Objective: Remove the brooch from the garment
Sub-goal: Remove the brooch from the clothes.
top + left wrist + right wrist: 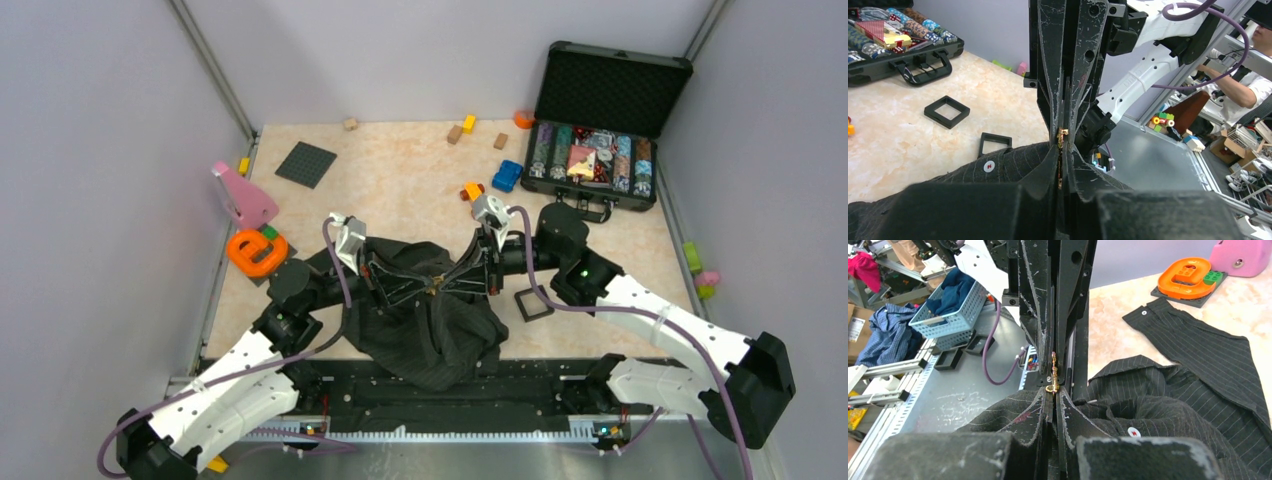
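Left gripper (1060, 152) and right gripper (1052, 394) meet tip to tip, each with its jaws drawn together to a narrow slit. Between them lies the brooch (1053, 374), a thin gold piece whose long axis runs left to right along the line joining the two wrists. One end appears pinched in each gripper, though whether cloth is caught with it cannot be told. The brooch sits just above the middle of the garment (440, 340), which lies bunched at the near edge of the table (400, 170). Neither arm is nearer, since both are at the brooch. A parting pull would probably have to follow that axis. A black square frame (533, 304) lies just right of the garment.
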Available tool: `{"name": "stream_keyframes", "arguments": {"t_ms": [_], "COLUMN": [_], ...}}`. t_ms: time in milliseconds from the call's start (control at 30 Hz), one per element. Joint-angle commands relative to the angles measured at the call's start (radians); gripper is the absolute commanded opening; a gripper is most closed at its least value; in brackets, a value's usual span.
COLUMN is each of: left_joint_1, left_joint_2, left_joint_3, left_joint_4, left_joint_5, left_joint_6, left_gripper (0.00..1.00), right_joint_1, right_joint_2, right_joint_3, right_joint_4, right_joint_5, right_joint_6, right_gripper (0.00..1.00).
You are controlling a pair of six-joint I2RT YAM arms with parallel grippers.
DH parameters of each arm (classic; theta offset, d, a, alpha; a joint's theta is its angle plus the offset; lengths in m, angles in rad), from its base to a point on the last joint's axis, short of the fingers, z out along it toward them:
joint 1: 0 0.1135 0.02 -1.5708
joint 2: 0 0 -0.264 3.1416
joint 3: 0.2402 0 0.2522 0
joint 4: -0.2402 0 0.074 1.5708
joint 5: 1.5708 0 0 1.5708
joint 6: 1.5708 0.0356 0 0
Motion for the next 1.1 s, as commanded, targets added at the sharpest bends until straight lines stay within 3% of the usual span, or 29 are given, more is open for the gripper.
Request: {"name": "stream_keyframes", "arguments": {"t_ms": [0,300,433,533,900,967,1067], "left_joint_1": [0.007,0.007,0.008,0.007,0.008,0.008,0.007], "left_joint_2": [0.010,0.039,0.098,0.097,0.062,0.034,-0.022], "left_joint_3": [0.039,0.004,0.044,0.056,0.056,0.039,-0.016], "left_joint_4": [0.001,0.067,0.013,-0.039,-0.102,-0.083,0.014], "left_joint_5": [0.012,0.022,0.107,0.092,0.064,0.028,-0.044], "left_joint_6": [0.017,0.022,0.057,0.089,0.136,0.133,0.088], "left_gripper": [0.00,0.00,0.09,0.00,0.00,0.00,0.00], "right_joint_1": [-0.007,-0.007,-0.007,-0.007,-0.007,-0.007,-0.007], "right_joint_2": [-0.004,-0.010,0.012,0.023,0.036,0.028,0.003], "right_joint_3": [0.061,0.013,0.036,0.051,0.067,0.053,0.014], "right_joint_4": [0.018,0.106,0.077,0.056,0.047,0.061,0.113], "right_joint_5": [-0.040,-0.012,-0.039,-0.045,-0.033,-0.001,0.038], "right_joint_6": [-0.012,0.041,0.028,0.016,0.012,0.024,0.052], "right_gripper": [0.00,0.00,0.00,0.00,0.00,0.20,0.27]}}
